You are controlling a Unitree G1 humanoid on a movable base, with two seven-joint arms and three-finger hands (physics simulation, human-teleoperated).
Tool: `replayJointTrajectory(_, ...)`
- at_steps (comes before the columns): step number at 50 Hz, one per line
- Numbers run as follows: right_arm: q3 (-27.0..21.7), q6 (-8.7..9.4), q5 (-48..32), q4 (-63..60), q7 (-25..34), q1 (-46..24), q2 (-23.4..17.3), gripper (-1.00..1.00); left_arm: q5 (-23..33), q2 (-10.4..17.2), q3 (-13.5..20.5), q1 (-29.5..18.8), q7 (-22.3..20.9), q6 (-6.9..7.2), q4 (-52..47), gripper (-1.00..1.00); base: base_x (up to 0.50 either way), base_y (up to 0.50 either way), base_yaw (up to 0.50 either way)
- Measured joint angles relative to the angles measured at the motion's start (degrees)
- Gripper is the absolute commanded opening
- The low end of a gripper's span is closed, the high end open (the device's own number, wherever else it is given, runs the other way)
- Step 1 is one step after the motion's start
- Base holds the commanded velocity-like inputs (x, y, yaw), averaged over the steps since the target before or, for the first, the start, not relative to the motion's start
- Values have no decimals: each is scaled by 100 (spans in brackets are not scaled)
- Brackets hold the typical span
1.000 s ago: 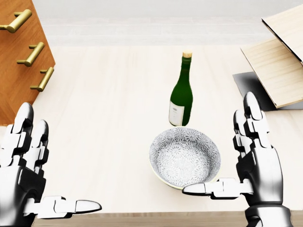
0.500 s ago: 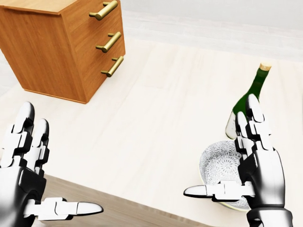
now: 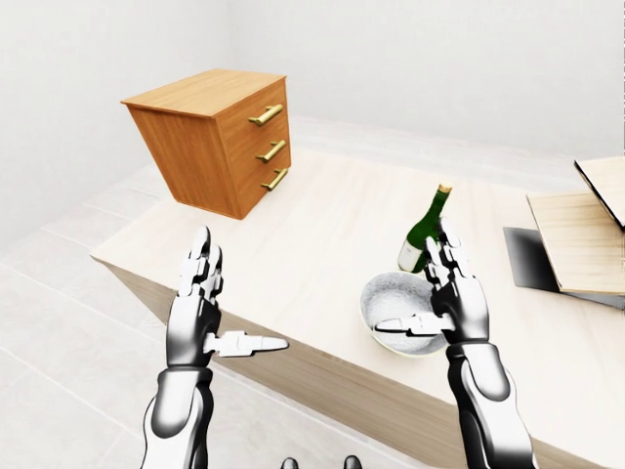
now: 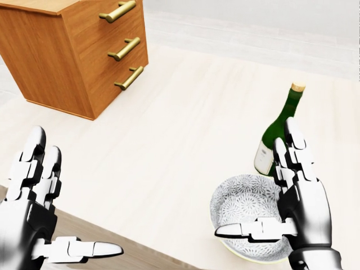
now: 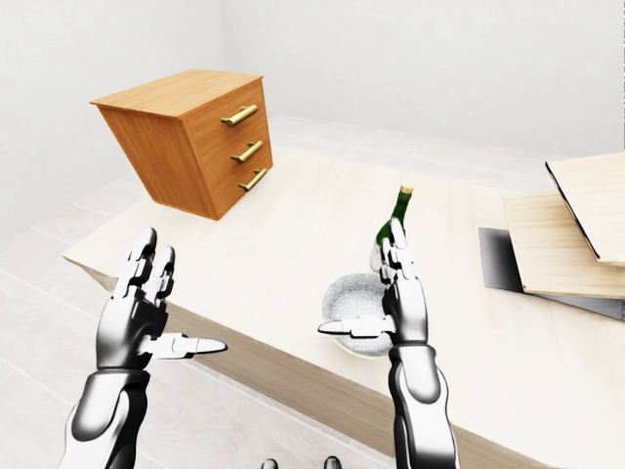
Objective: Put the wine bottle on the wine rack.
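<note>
Both hands spread wide — right hand [image 4: 301, 197] over the patterned bowl [image 4: 242, 211], partly hiding the wine bottle [image 4: 278, 132]; drawer chest [image 4: 73, 50] upper left.

A green wine bottle [image 4: 279, 131] stands upright on the pale tabletop [image 4: 185, 129], just above a patterned bowl [image 4: 243, 212]. The right hand [image 4: 301, 205] hovers open beside both; the left hand [image 4: 31, 216] is spread open at lower left, below a wooden drawer cabinet [image 4: 73, 53]

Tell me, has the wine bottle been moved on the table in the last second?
No. The wine bottle still stands upright just above the bowl in the head view; the camera swung, shifting everything.
</note>
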Motion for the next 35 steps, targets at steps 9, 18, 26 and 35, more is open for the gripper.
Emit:
replayJointTrajectory(9, 9, 0, -33, 238, -4, -49, -12, 100, -1, -5, 64, -62, 13, 0, 190, 100, 20, -46, 0)
replayJointTrajectory(18, 31, 0, -40, 431, -23, -106, -11, 100, -33, -3, 142, -88, 12, 0, 235, 100, 20, -46, 0)
replayJointTrajectory(26, 59, 0, -16, 490, -36, -150, -12, 100, -39, -14, 168, -77, 2, 0, 193, 100, 16, -37, 0)
replayJointTrajectory(35, 88, 0, 30, 461, -18, -166, -24, 100, -60, -33, 205, -47, -11, 0, 161, 100, 0, 0, 0)
